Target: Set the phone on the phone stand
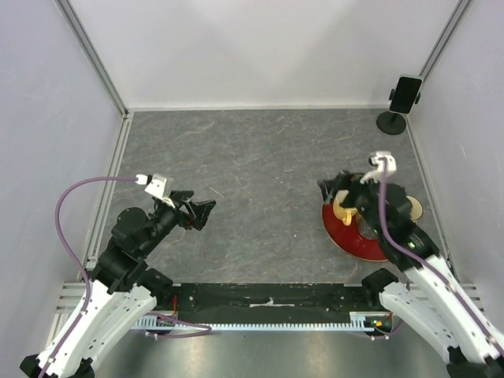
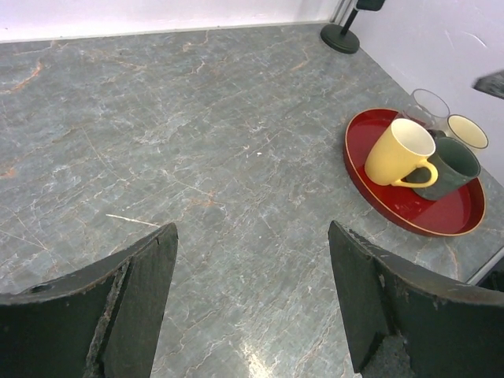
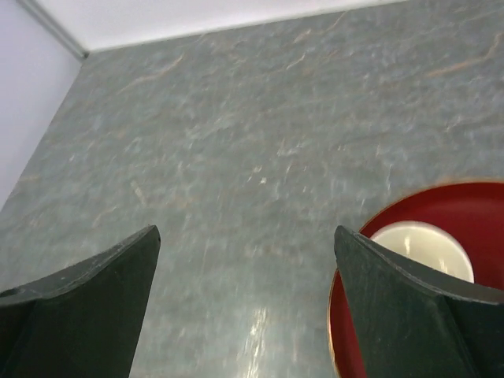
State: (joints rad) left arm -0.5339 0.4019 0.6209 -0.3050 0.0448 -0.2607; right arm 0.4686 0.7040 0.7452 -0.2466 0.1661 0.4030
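The black phone (image 1: 406,93) sits upright in the clamp of the black phone stand (image 1: 391,122), in the table's far right corner by the wall. In the left wrist view the stand's disc base (image 2: 340,38) shows at the top, with only the phone's lower edge (image 2: 370,4) in frame. My left gripper (image 1: 203,213) is open and empty above the table's left middle; it also shows in its own wrist view (image 2: 252,228). My right gripper (image 1: 332,186) is open and empty over the left edge of the red tray, far from the stand; it also shows in its own wrist view (image 3: 246,230).
A red round tray (image 1: 354,240) lies at the right under my right arm. It holds a yellow mug (image 2: 402,150) and a dark green mug (image 2: 449,165). A clear glass (image 2: 429,106) and a cream cup (image 2: 467,130) stand on it too. White walls enclose the table.
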